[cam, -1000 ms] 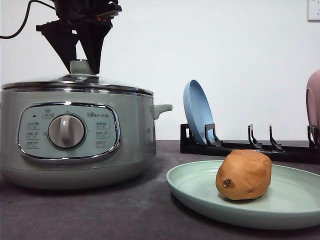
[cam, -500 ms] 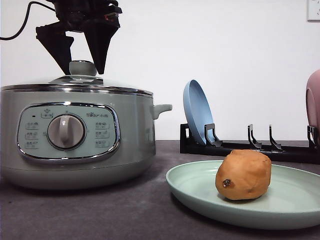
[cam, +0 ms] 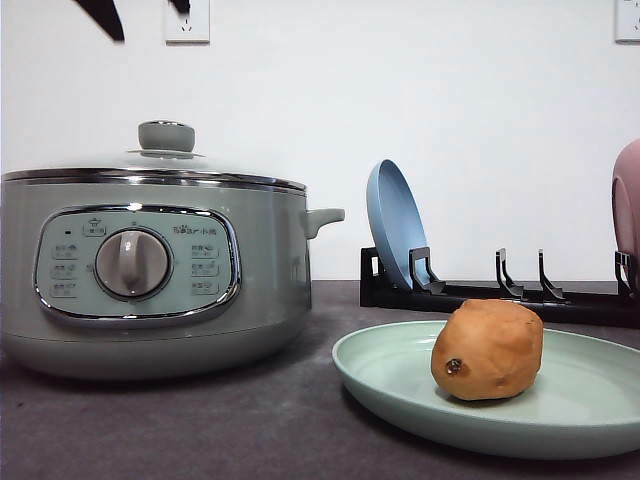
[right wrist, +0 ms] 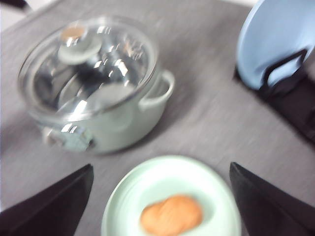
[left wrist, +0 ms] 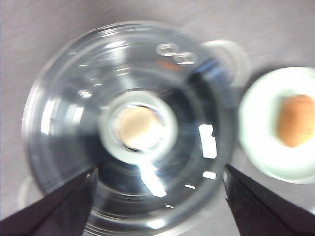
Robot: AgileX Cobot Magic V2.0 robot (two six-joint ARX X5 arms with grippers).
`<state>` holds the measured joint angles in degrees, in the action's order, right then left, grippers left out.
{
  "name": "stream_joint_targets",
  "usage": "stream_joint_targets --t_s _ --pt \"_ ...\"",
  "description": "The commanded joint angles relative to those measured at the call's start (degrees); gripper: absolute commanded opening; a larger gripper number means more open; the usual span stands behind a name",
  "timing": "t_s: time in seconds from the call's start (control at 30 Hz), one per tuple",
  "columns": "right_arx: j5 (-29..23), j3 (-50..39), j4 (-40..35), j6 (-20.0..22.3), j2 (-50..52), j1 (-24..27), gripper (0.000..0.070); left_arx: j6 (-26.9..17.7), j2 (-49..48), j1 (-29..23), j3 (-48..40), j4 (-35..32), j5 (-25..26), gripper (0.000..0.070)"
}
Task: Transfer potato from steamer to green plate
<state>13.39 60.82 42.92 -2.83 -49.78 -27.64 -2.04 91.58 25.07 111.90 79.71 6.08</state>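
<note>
The orange-brown potato [cam: 488,350] rests on the green plate [cam: 390,385] at the front right. The sage-green steamer [cam: 150,270] stands at the left with its glass lid on and the knob [cam: 165,135] free. My left gripper [cam: 143,8] is open high above the lid, only its dark fingertips [cam: 105,15] showing at the top edge. In the left wrist view the left gripper [left wrist: 160,168] spreads wide over the lid knob [left wrist: 140,129], with the potato [left wrist: 295,120] off to the side. My right gripper [right wrist: 161,166] hangs open above the potato [right wrist: 171,215] and plate [right wrist: 123,196].
A blue plate [cam: 395,225] stands upright in a black dish rack [cam: 500,295] behind the green plate. A pink dish [cam: 628,200] sits at the rack's right end. The steamer's side handle [cam: 325,218] points toward the rack. Dark grey tabletop [cam: 200,430] lies in front.
The left gripper, which was open around the lid knob, has risen straight up until only its fingertips show at the top. Lid, potato and plate have not moved.
</note>
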Motion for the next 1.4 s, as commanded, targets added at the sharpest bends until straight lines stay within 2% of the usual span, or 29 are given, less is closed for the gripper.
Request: stream_joint_targets --t_s 0.0,0.2,0.33,0.5,0.73,0.8,0.83,0.93,1.0,1.37 --pt "1.02 1.03 0.97 -0.47 -0.28 -0.30 0.0559 -0.02 -0.98 0.47 1.31 0.21 2.26 0.0512" --pt "6.20 1.03 6.92 -2.90 -0.28 -0.30 0.0558 0.15 -5.98 0.58 1.31 1.81 8.32 0.0509" --pt "8.70 1.03 11.37 -3.43 -0.30 -0.30 0.0558 0.15 -8.07 0.61 1.31 2.88 10.49 0.0509" --pt "9.15 1.03 15.96 -3.82 -0.29 -0.33 0.0558 0.15 -9.69 1.01 1.31 2.88 11.11 0.0509" --pt "9.15 1.03 16.52 -3.82 -0.28 -0.33 0.0557 0.15 -9.91 1.21 1.31 2.88 11.11 0.0500" --pt "9.13 1.03 16.52 -3.79 -0.28 -0.31 0.0506 0.16 -9.91 1.21 1.31 2.88 11.11 0.0438" --pt "9.13 1.03 16.52 -3.76 -0.28 -0.32 0.0443 0.17 -9.91 1.21 1.31 2.88 11.11 0.0383" --pt "9.11 1.03 16.49 -2.84 -0.28 -0.31 0.0101 0.16 -9.91 1.21 1.31 2.88 11.11 0.0122" --pt "9.09 1.03 16.47 -2.11 -0.28 -0.31 0.0000 0.15 -9.91 1.21 1.31 2.88 11.11 0.0000" --pt "9.11 1.03 15.60 -2.12 -0.28 -0.30 0.0000 0.12 -9.91 1.21 1.31 2.88 11.09 0.0000"
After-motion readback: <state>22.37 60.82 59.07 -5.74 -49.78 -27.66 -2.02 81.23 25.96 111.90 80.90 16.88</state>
